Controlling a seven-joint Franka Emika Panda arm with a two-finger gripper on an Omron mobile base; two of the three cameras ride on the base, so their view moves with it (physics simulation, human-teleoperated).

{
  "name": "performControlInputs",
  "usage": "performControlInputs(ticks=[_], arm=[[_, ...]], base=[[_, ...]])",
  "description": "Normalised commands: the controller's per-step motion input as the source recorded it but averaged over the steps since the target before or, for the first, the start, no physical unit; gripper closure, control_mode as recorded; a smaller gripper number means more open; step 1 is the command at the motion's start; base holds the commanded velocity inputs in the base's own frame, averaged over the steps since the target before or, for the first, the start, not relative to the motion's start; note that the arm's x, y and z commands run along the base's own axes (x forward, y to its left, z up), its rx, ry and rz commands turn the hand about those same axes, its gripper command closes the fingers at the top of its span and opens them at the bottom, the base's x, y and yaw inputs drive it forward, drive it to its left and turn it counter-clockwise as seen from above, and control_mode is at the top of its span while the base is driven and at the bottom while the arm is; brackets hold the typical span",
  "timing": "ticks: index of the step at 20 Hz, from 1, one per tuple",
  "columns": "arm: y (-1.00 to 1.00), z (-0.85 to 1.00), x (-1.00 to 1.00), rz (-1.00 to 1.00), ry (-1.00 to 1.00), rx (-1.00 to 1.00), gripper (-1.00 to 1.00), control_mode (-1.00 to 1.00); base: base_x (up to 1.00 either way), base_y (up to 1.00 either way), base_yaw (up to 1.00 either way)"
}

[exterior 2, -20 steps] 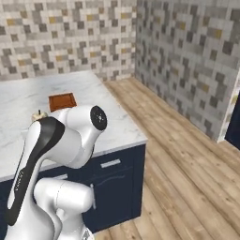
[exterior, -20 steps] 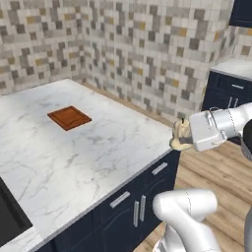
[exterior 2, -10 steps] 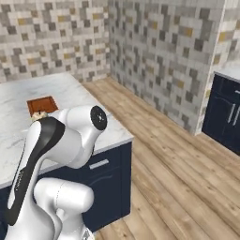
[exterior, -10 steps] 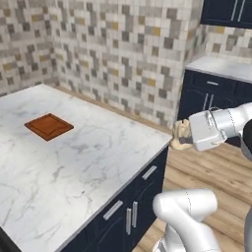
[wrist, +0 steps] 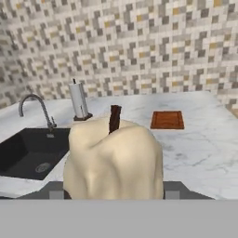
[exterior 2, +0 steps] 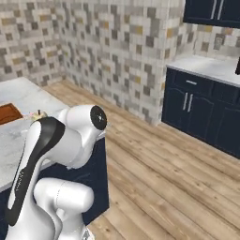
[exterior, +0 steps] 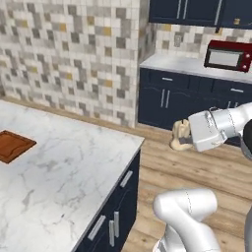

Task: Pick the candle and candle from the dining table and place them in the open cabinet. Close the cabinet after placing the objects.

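Base has swung round since the earlier frames, so the whole scene slid: the dining table (exterior: pixel 64 172) now sits at the left of the left base view, and a navy run of base cabinets (exterior: pixel 187 98) with a red microwave (exterior: pixel 230 55) has come into view ahead. Arm pose looks unchanged, camera moved, not the things.

The gripper (exterior: pixel 184 140) is pinching the pale cream candle (exterior: pixel 179 135), carried out over the wood floor, well clear of the table's near corner. In the hand view the candle (wrist: pixel 114 160) bulks between the fingertips, dark wick up, with the brown board (wrist: pixel 167 120), paper-towel roll (wrist: pixel 78 101), tap (wrist: pixel 37 109) and sink (wrist: pixel 30 151) on the counter behind it. Navy upper cabinets (exterior: pixel 197 11) show along the top edge; which one is the open target can't be told from here (probably further right). The golden-tan candle isn't identifiable; the tiny speck near the table edge in the right base view is the top of the held cream one.

Judged stage: mid-carry of the first candle, placing and door closing not yet done.

Risks: the candle is rounded and waxy-looking, so a jolt from the driving base could twist it in the grip or drop it to the floor. Reaching up could clip the microwave or a cabinet door edge and knock the candle loose.
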Motion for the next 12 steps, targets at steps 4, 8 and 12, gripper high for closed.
performControlInputs(ticks=[4, 8, 12], arm=[[0.00, 0.00, 0.00, 0.00, 0.00, 0.00, 1.00, 1.00], [0.00, 0.00, 0.00, 0.00, 0.00, 0.00, 1.00, 1.00], [0.00, 0.00, 0.00, 0.00, 0.00, 0.00, 1.00, 1.00]], base=[[0.21, 0.00, -0.49], [0.27, 0.00, -0.45], [0.44, 0.00, -0.36]])
